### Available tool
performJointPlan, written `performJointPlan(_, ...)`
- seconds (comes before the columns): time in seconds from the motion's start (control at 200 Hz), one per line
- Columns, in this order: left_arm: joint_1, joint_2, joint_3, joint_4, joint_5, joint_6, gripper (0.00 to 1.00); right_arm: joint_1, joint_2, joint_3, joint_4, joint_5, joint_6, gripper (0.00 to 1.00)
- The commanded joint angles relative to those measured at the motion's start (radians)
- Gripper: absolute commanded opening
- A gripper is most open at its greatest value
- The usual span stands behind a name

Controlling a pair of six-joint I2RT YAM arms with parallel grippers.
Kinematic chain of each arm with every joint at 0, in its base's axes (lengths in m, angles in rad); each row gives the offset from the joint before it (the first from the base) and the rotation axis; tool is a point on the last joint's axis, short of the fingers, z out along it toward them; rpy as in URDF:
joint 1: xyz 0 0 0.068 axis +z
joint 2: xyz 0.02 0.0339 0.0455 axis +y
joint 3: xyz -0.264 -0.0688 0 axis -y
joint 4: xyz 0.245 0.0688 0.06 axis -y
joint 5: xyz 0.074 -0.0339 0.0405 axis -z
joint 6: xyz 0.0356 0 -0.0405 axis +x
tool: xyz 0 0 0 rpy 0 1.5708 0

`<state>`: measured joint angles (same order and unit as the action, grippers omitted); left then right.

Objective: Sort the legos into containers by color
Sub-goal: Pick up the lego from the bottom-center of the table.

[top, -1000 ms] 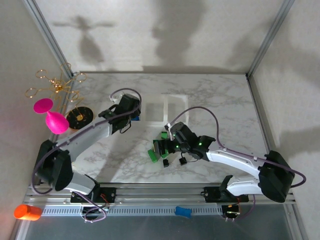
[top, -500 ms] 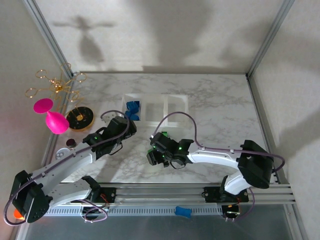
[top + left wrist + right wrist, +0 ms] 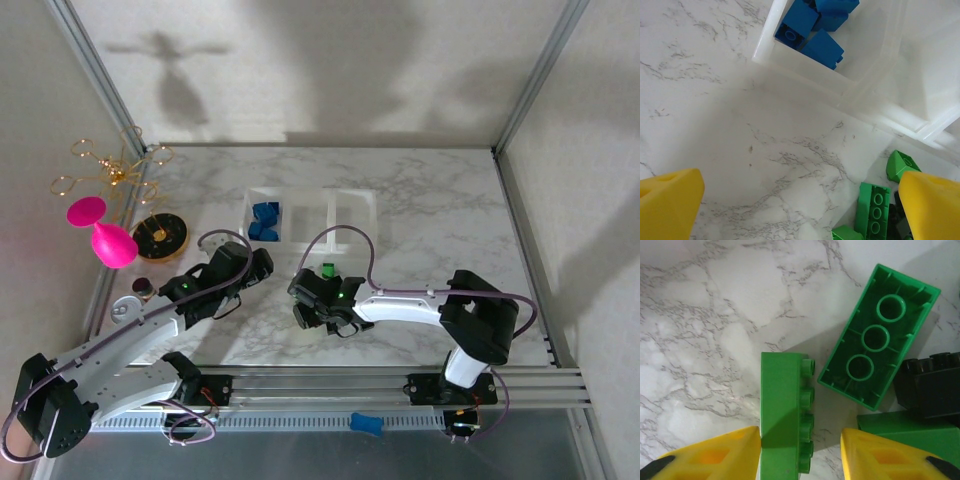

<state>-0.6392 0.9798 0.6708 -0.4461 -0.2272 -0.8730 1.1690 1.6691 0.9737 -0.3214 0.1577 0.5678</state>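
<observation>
While blue legos [image 3: 265, 222] are lying in the leftmost container [image 3: 247, 210], the spread right gripper [image 3: 800, 440] is straddling a green brick [image 3: 785, 400], a black one [image 3: 930, 385] waiting.

Lego bricks [image 3: 815, 25] in blue, green and black, with clear three-compartment containers [image 3: 328, 191].
Containers: three joined clear squares in a row, upright on the marble table [image 3: 430, 220]. Blue bricks [image 3: 265, 222]: several, jumbled in the left compartment. Green bricks [image 3: 874, 207]: loose on the table near the containers' front wall. The side-lying green brick [image 3: 782, 405] has its studs sideways. The overturned green brick [image 3: 880, 357] lies just beside it, hollow underside up. Black brick [image 3: 930, 385]: beside the overturned one.
</observation>
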Motion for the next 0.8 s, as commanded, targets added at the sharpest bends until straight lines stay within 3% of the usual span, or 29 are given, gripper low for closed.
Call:
performJointPlan(0.0, -0.007, -0.009, -0.008, -0.016, 0.006, -0.008, 1.0, 0.011, 0.03, 0.019, 0.008, 0.008, -0.009, 0.45)
performJointPlan(0.22, -0.007, -0.006, -0.007, -0.02, 0.003, -0.006, 1.0, 0.015, 0.048, 0.031, 0.015, 0.0, -0.02, 0.41)
performJointPlan(0.496, -0.007, -0.006, -0.008, -0.026, -0.006, -0.008, 1.0, 0.024, 0.049, 0.038, 0.017, -0.003, -0.016, 0.45)
performJointPlan(0.796, -0.007, -0.01, -0.005, -0.037, -0.014, -0.006, 1.0, 0.029, 0.07, 0.053, 0.016, 0.005, -0.007, 0.34)
